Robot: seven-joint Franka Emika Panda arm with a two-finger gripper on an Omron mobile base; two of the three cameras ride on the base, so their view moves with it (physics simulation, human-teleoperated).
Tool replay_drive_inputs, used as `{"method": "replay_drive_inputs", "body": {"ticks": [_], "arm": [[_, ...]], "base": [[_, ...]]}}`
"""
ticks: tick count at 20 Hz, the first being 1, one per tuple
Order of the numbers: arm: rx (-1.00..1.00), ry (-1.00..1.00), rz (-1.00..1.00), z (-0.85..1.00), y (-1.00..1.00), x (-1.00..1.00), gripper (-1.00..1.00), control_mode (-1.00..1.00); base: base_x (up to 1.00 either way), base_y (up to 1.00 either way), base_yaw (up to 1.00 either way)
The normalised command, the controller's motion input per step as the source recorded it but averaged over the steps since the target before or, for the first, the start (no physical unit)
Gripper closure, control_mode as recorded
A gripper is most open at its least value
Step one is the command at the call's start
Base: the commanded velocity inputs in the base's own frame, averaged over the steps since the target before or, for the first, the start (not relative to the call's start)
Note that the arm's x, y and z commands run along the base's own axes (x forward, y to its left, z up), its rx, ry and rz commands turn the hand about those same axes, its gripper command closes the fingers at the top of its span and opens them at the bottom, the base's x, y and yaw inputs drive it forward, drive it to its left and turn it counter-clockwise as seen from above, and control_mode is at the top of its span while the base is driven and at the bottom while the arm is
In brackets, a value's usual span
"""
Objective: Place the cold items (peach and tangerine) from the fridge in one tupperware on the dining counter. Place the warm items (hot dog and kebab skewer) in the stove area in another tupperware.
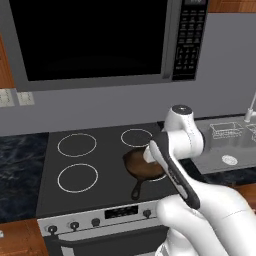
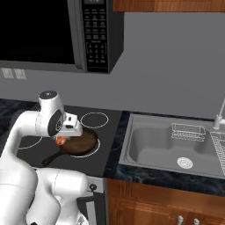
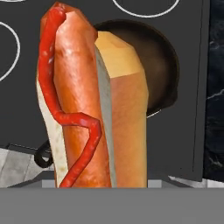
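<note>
I see my claw (image 2: 63, 139) clamped on the hot dog (image 3: 87, 105), lifted clear; skillet (image 3: 162, 65) sits below it.

The white arm is rising from the base, bending at a raised elbow and reaching forward and down toward the middle of the scene. Its wrist is pointing downward, with the gripper (image 2: 62, 139) hanging just below it. The jaws are standing part-way apart, clamping the hot dog (image 3: 83, 100), which is filling the space between them.
</note>
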Motion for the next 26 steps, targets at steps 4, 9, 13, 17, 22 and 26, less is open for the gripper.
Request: {"method": "replay_drive_inputs", "body": {"ticks": [4, 9, 13, 17, 22, 26], "arm": [[0.0, -0.03, 0.0, 0.66, 0.0, -0.58, 1.0, -1.0], [0.0, 0.0, 0.0, 0.42, 0.02, -0.48, 1.0, -1.0], [0.0, -0.03, 0.0, 0.02, 0.04, -0.58, 1.0, -1.0], [0.0, -0.06, 0.0, 0.0, 0.0, -0.63, 1.0, -1.0], [0.01, -0.03, 0.0, 0.0, 0.0, -0.28, 1.0, 1.0], [0.0, 0.0, 0.0, 0.0, 0.0, 0.0, 1.0, 1.0]], "base": [[0.0, 0.0, 0.0], [0.0, 0.0, 0.0], [0.0, 0.0, 0.0], [0.0, 0.0, 0.0], [-0.46, 0.25, 0.06], [-0.63, 0.78, 0.21]]}}
